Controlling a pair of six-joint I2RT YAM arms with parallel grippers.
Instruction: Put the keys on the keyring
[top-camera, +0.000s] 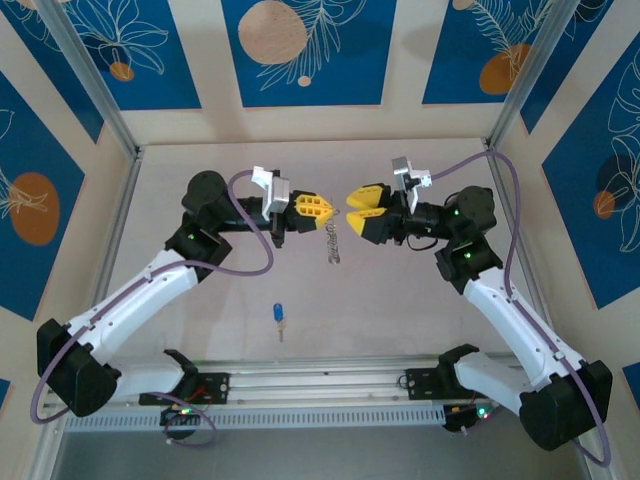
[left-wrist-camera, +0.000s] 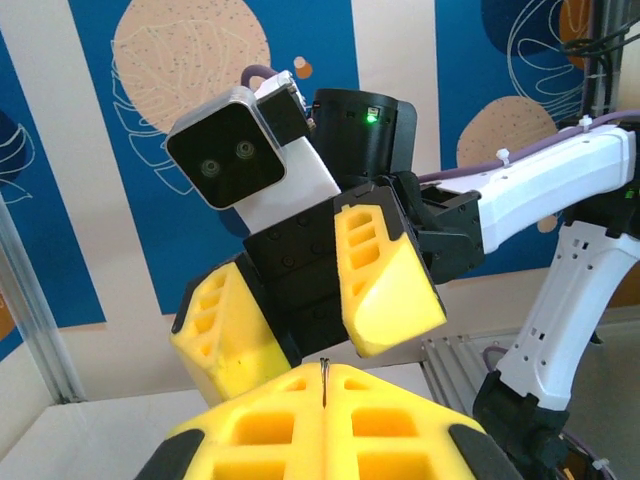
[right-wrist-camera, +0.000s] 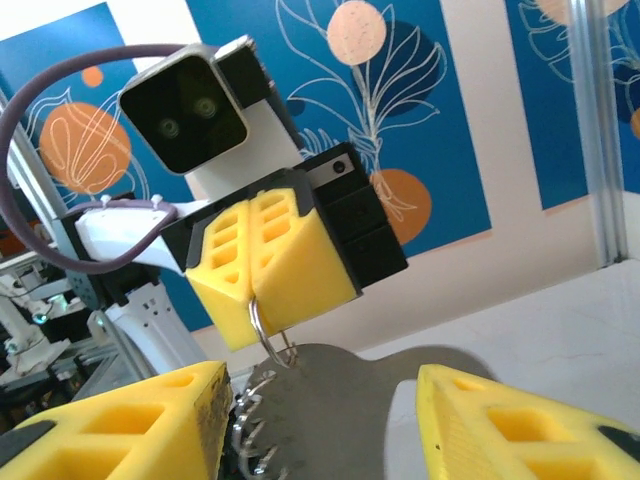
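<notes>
The left pincer (top-camera: 322, 208) is shut tight on the keyring (top-camera: 333, 243). Its two yellow fingers (right-wrist-camera: 262, 262) pinch the thin metal ring (right-wrist-camera: 258, 320) at the top of the keyring. The rest of the keyring hangs down from there, up in the air above the table (top-camera: 420, 320). The flat grey tag (right-wrist-camera: 340, 400) hangs under the ring. The curly silver chain (right-wrist-camera: 250, 432) dangles at the tag's side.

The right pincer (top-camera: 352, 212) is just beside the keyring, on the other side from the left pincer, and the two pincers face each other. Its yellow fingers (right-wrist-camera: 520, 425) are spread apart and hold nothing. In the right wrist view the tag hangs between those two fingers. There is a clear gap on one side, and I cannot tell if the chain touches the other finger.

The key (top-camera: 278, 315) is well apart from the keyring. It lies flat on the table, closer to the arm bases than the keyring is. It is very small, with a blue handle and a short pale blade. Neither pincer touches it.

Far behind the keyring stands the wall (top-camera: 300, 50), blue and cream with orange circles.
</notes>
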